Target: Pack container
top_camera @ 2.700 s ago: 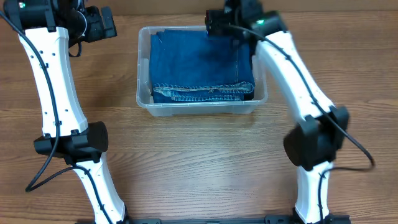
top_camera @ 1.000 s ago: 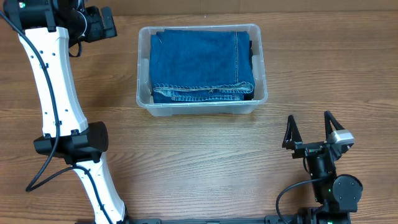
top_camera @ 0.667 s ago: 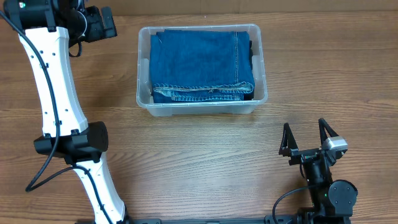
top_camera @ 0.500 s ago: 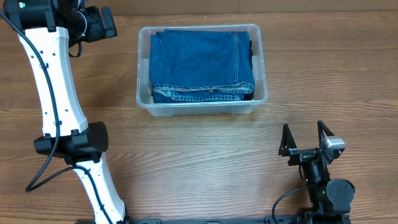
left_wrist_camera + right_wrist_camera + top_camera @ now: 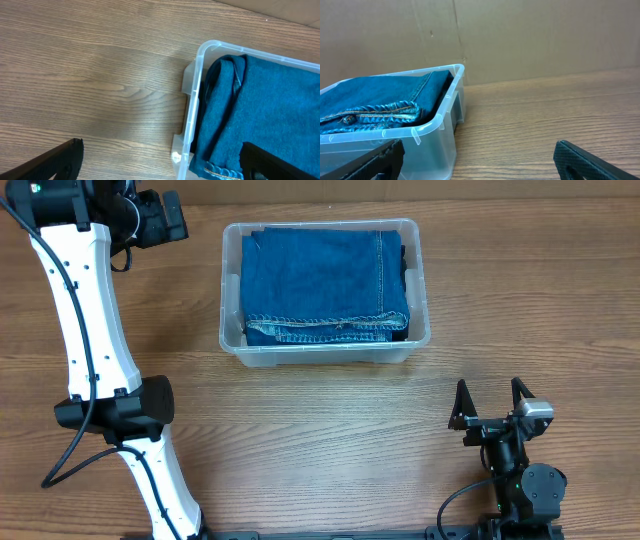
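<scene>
The clear plastic container stands at the table's back middle and holds folded blue jeans. My left gripper hangs high at the far left, beside the container's left end, open and empty. In the left wrist view the container's rim and the jeans lie between my spread fingers. My right gripper is folded back at the front right, open and empty, far from the container. The right wrist view shows the container and the jeans from the side.
A brown cardboard wall stands behind the table. The wooden table top stretches in front of the container. The left arm's white links rise along the left side.
My right arm has left the container's far right corner and folded back to the front right of the table, gripper open. The left arm and the container have not moved.
</scene>
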`<move>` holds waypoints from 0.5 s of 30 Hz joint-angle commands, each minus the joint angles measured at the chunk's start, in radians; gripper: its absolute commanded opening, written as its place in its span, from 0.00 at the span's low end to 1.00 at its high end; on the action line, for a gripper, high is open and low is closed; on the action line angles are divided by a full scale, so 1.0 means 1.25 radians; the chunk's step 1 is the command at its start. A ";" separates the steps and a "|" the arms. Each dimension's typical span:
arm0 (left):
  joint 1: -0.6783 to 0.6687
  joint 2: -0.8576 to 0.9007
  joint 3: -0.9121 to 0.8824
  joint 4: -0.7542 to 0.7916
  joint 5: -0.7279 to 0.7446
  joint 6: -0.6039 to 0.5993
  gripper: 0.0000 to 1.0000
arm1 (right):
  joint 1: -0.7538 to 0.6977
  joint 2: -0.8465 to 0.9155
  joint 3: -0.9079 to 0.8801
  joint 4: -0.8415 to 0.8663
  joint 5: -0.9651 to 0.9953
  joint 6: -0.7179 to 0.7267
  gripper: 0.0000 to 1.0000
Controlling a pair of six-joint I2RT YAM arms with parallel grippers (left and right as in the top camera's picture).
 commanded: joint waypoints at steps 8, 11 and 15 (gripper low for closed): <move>-0.002 0.005 0.000 0.000 -0.006 -0.002 1.00 | -0.005 -0.005 -0.008 0.003 0.005 -0.002 1.00; -0.002 0.004 0.000 0.000 -0.023 -0.002 1.00 | -0.005 -0.005 -0.008 0.003 0.005 -0.002 1.00; -0.003 -0.047 0.000 0.070 -0.015 -0.002 1.00 | -0.005 -0.005 -0.008 0.003 0.005 -0.002 1.00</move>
